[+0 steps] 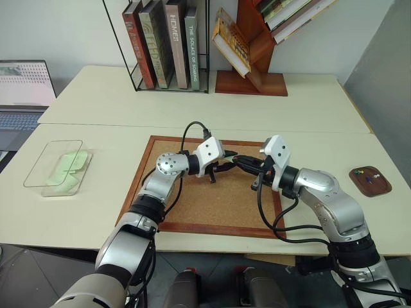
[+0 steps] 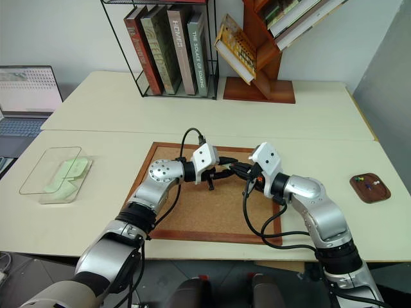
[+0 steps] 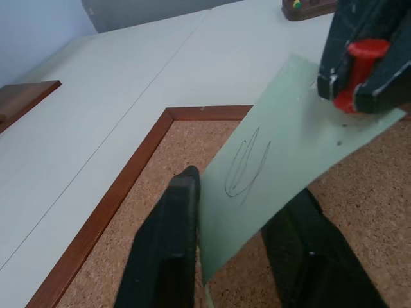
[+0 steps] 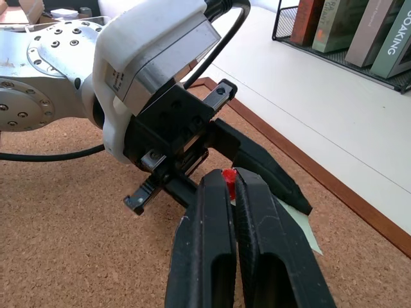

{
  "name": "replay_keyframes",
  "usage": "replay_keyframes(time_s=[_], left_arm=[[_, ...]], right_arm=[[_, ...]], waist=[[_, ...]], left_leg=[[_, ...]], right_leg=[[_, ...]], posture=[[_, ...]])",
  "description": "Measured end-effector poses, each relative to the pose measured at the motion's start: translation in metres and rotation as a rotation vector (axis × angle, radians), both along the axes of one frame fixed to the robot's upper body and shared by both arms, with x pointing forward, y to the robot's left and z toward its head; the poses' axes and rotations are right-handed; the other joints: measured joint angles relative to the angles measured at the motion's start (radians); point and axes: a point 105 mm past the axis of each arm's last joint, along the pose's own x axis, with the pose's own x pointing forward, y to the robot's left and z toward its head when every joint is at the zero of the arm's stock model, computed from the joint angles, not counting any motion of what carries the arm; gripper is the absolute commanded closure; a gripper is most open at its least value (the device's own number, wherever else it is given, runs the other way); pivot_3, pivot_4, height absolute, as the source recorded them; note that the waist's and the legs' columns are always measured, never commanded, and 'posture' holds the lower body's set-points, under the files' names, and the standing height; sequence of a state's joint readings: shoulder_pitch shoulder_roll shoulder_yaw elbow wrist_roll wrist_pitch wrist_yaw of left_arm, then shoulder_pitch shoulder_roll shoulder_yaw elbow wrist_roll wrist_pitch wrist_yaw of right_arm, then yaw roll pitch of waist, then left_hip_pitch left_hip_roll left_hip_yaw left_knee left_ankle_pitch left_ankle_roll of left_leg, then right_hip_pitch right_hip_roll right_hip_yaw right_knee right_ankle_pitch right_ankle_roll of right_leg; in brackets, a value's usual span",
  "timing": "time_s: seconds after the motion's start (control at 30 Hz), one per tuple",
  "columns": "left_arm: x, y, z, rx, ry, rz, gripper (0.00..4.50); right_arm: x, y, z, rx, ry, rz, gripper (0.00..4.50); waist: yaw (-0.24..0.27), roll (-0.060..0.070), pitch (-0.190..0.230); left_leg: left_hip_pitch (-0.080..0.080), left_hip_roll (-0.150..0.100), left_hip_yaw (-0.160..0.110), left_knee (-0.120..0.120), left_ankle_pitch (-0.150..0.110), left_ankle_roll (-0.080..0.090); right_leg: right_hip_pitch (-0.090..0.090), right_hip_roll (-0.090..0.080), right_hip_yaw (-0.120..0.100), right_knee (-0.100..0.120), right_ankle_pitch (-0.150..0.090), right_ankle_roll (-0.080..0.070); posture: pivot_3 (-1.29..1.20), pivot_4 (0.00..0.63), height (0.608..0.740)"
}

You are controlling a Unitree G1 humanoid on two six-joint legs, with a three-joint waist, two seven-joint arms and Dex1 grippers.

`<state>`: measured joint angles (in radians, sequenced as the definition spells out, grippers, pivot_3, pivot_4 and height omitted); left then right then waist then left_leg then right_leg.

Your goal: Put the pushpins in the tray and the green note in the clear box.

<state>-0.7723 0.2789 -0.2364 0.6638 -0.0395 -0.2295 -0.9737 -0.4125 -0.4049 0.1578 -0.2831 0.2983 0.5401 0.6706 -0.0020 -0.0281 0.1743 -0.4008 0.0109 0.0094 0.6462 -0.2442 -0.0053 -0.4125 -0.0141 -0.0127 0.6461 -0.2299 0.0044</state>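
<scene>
Left fingers point(image 3: 183, 221) are closing around green note point(image 3: 282, 147); right fingers point(image 4: 221, 218) clamp red pushpin point(image 4: 227, 176).

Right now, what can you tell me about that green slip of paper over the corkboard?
The green note is a thin, pale green paper slip with a looping pen scribble. It is held tilted above the corkboard, not lying flat. The left tool has a finger on each side of its lower edge. The right tool is shut on a red pushpin at its upper corner.
</scene>
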Motion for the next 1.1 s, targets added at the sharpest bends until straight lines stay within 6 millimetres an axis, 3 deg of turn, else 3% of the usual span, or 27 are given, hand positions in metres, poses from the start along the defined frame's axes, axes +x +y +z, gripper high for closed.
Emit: replay_keyframes(time_s=[0.13,0.5,0.77,0.97,1.1], left_arm=[[-0.004,0.0,-0.001,-0.004,0.021,-0.031,4.47],[-0.012,0.0,-0.008,-0.019,0.055,-0.054,4.47],[-0.021,0.003,-0.02,-0.027,0.088,-0.046,4.47],[-0.027,0.001,-0.022,-0.047,0.102,-0.031,4.47],[-0.034,-0.001,-0.013,-0.072,0.072,-0.021,4.47]], right_arm=[[0.001,-0.001,0.0,0.016,0.015,-0.01,4.5],[0.002,0.0,0.002,0.055,0.045,-0.025,4.5],[0.015,-0.021,0.024,0.145,0.038,-0.132,4.5],[0.023,-0.063,0.034,0.143,-0.001,-0.277,4.5],[0.025,-0.117,0.027,0.097,-0.004,-0.469,4.5]], waist=[[0.0,0.0,0.0],[0.0,0.0,0.0],[0.0,0.0,0.0],[0.0,0.0,0.0],[0.003,0.0,0.0]], left_leg=[[0.0,0.0,0.0,0.0,0.0,0.0],[0.0,0.0,0.0,0.0,0.0,0.0],[0.0,0.0,0.0,0.001,0.0,0.0],[0.0,0.0,0.0,0.001,0.0,0.0],[0.0,0.0,0.0,0.0,0.0,0.0]], right_leg=[[0.0,0.0,0.0,0.0,0.0,0.0],[0.0,0.0,0.0,0.001,0.0,0.0],[0.0,0.0,0.0,0.001,0.0,0.0],[0.0,0.0,0.001,0.001,0.0,0.0],[0.001,-0.001,0.001,0.001,0.0,0.0]], posture=[[0.0,0.15,0.74],[0.0,0.15,0.74],[0.0,0.15,0.74],[0.0,0.15,0.74],[0.0,0.15,0.74]])
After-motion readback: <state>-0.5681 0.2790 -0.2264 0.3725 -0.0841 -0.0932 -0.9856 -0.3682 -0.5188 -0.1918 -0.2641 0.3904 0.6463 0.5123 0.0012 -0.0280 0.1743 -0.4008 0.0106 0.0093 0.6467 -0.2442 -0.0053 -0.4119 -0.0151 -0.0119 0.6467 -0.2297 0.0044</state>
